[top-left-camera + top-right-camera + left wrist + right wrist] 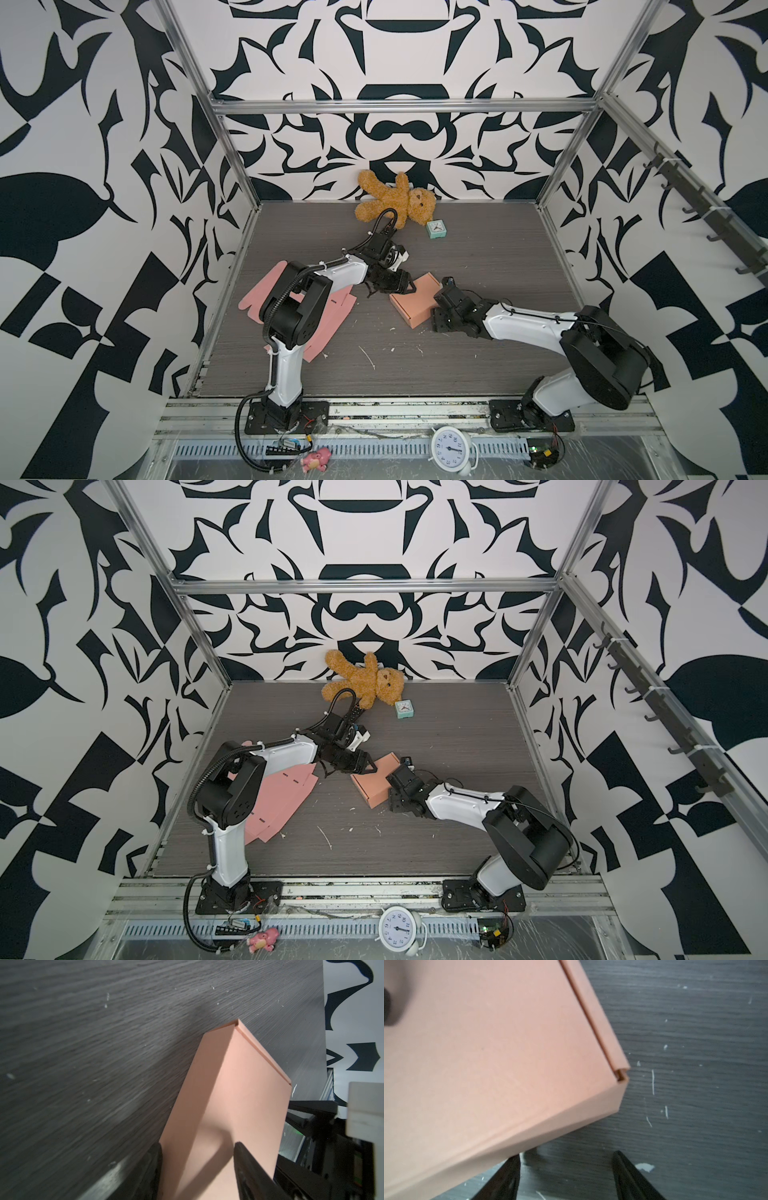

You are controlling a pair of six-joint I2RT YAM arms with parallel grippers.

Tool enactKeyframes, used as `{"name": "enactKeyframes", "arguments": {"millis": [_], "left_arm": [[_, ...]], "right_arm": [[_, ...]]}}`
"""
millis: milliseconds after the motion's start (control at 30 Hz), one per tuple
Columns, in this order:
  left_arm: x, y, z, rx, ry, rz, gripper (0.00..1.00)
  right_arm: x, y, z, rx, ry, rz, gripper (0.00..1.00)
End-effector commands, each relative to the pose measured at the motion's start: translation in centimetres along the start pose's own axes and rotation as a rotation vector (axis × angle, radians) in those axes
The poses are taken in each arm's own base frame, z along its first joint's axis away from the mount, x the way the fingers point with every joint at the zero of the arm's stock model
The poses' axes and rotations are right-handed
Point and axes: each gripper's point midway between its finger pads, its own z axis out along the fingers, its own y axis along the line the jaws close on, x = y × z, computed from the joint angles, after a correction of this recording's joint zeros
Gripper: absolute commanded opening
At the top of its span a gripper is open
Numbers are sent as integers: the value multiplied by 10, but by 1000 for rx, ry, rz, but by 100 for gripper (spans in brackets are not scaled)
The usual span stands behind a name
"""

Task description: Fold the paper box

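Note:
The salmon-pink paper box [415, 301] [374, 783] lies folded up with its lid down in the middle of the dark table. My left gripper [405, 286] [368, 767] is at the box's far left corner. In the left wrist view the box [239, 1095] runs between the left gripper's [197, 1146] jaws, one finger by the side wall and one over the lid, still apart. My right gripper [435, 311] [390, 793] sits at the box's right side. In the right wrist view it [565, 1154] is open over bare table, with the box's [488, 1053] edge beside one finger.
Flat pink cardboard sheets [332, 316] lie under the left arm. A teddy bear [395, 201] and a small teal clock [436, 229] are at the back wall. A white alarm clock [451, 451] and a pink toy [316, 459] lie in front of the arm bases.

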Motion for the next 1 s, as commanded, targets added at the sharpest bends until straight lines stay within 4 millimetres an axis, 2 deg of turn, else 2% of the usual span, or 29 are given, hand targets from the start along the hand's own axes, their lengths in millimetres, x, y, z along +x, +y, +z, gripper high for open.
{"name": "enactKeyframes", "arguments": {"millis": [0,433,667,833,967], "left_arm": [[10,-25,-7,77,18,9,57],[21,-41,-13,121,18,10,56],[26,-44,-14,126,19,6,55],[25,-37,-14,99,5,5,55],[14,-15,-16,50,-30,-45,56]], "right_arm": [[-17,13,-1,-43,-39,15,71],[-17,13,-2,-46,-39,18,71],[-18,16,-4,-58,-45,22,71],[-15,14,-4,-59,-39,22,70],[-7,7,-3,-42,-26,25,70]]}}
